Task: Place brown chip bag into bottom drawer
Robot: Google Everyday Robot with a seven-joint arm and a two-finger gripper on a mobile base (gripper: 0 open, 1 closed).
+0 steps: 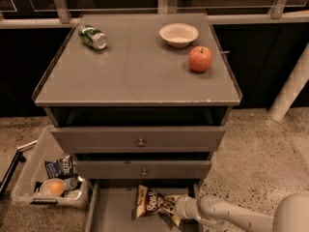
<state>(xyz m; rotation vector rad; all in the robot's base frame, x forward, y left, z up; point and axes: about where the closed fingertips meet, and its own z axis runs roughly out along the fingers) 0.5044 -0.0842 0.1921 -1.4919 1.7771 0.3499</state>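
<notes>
the brown chip bag (153, 203) is inside the open bottom drawer (113, 212), over the right half of its floor. whether it already rests on that floor or hangs just above it, i cannot tell. its long axis runs left to right, across the drawer's width, with the lettered face showing and the tan right end bunched up against my hand (177, 208). my hand sits just to the bag's right, starting to open at that end, and my arm comes in low from the right. so the bag lies straight out to the left of my hand, between the drawer's side walls. i judge the next move needs only the rest of the release and a pull back to the right. the two upper drawers (140, 140) stand directly above, close over the bag. farther up, the desk (135, 76) carries an apple (200, 58), a bowl (178, 34) and a can (92, 36). a bin (26, 190) on the ground at left holds a blue snack bag (60, 167).
</notes>
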